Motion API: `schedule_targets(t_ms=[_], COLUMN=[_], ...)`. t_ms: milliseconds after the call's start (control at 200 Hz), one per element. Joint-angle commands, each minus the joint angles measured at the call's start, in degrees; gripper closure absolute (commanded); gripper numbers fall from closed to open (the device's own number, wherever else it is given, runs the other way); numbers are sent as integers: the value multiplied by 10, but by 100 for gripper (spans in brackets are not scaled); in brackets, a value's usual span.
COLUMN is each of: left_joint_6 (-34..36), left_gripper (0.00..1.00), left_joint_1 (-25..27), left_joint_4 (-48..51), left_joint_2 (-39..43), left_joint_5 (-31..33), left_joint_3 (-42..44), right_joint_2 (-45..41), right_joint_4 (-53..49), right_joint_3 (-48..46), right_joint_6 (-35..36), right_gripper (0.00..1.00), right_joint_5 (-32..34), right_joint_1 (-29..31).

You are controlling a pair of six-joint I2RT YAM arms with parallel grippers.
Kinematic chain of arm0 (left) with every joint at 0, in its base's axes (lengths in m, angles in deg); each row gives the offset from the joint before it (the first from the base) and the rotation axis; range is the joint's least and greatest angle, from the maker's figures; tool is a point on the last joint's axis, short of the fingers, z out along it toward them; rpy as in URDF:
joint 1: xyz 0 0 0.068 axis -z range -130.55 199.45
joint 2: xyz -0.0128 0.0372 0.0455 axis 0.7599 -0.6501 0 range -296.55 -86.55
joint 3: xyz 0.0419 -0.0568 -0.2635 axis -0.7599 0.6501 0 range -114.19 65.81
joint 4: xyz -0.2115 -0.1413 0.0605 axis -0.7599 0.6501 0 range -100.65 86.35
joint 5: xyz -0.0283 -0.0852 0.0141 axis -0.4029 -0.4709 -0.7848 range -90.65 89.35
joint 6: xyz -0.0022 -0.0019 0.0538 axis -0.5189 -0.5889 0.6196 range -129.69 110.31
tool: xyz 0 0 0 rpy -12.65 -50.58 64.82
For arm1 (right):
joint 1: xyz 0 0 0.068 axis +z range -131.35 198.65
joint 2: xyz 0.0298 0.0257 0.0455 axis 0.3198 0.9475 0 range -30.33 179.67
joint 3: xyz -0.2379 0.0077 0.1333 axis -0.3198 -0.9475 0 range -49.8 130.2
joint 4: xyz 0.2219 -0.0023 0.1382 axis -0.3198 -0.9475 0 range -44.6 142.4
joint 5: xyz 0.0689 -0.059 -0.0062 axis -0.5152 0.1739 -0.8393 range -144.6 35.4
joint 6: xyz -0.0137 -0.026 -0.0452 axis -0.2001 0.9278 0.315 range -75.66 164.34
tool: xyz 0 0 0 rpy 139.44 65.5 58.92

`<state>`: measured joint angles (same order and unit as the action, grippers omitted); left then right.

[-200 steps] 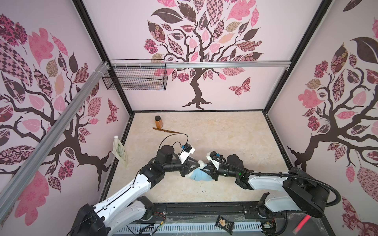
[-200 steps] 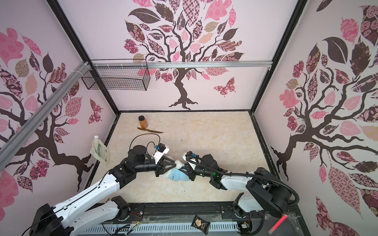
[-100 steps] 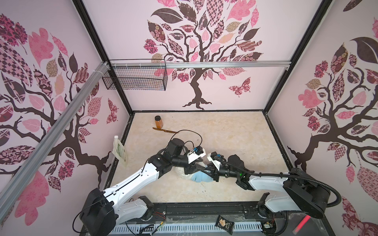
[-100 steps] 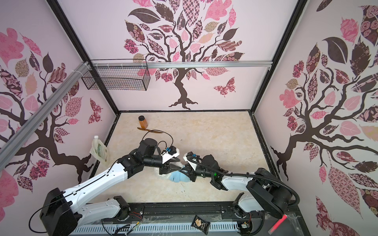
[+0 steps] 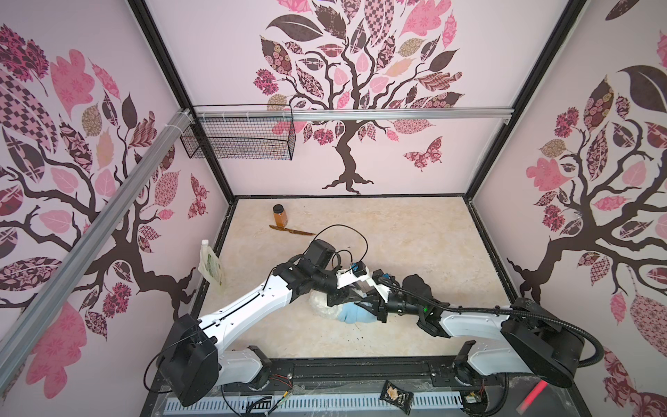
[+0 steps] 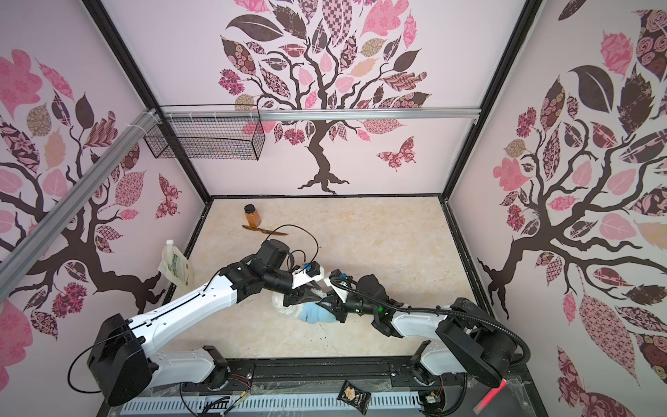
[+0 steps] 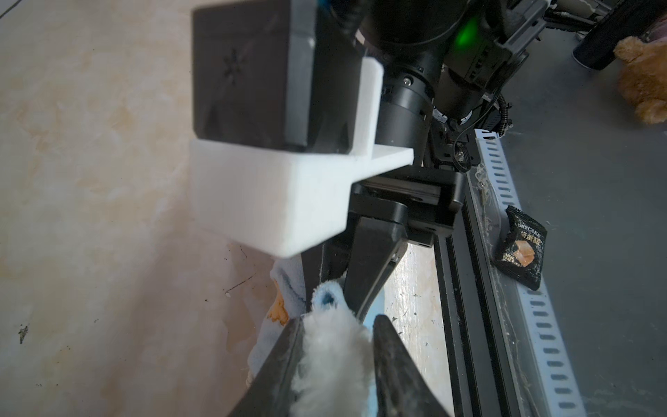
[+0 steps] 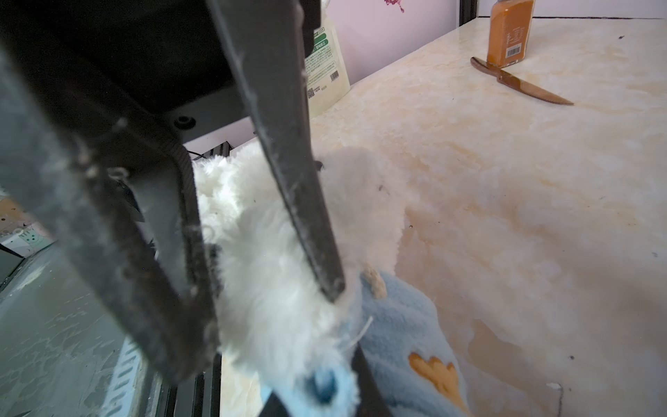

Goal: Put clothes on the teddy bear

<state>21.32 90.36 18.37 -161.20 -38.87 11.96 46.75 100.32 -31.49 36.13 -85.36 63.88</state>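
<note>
Marble tabletop (image 5: 397, 234), teddy bear (image 5: 319, 306) near front edge

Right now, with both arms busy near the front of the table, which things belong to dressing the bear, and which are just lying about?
Belong to the job:
- teddy bear
- light blue shirt

Just lying about:
- orange jar
- wooden knife
- pouch leaning on the left wall
- wire basket
- snack packet on the front rail
</note>
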Motion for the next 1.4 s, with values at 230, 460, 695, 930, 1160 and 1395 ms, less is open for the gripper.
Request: schedule_targets(t_ms=[230,460,695,930,1160,1395], left_joint_6=[31,43,-82,-310,-424,-441], left_gripper=[65,83,100,100,100,100], left_joint_1=[8,8,7,6,20,27], left_joint_4=[60,79,17,-136,-185,-199], left_joint_2=[-29,-32,-3,59,71,65], left_joint_5=[25,41,20,54,79,68], left_joint_3=[-30,-32,-19,52,70,78], right_joint_2=[-19,-22,-48,-118,-141,-109], right_joint_4=[8,8,-33,-79,-102,-70], right_joint_3=[-2,-3,3,-4,14,30], right_joint_6=[-6,-7,-4,5,57,45], right_gripper=[85,85,61,28,14,20], right_joint_5=[-5,1,58,93,181,242], right_joint_1=[-2,-2,-2,3,67,67])
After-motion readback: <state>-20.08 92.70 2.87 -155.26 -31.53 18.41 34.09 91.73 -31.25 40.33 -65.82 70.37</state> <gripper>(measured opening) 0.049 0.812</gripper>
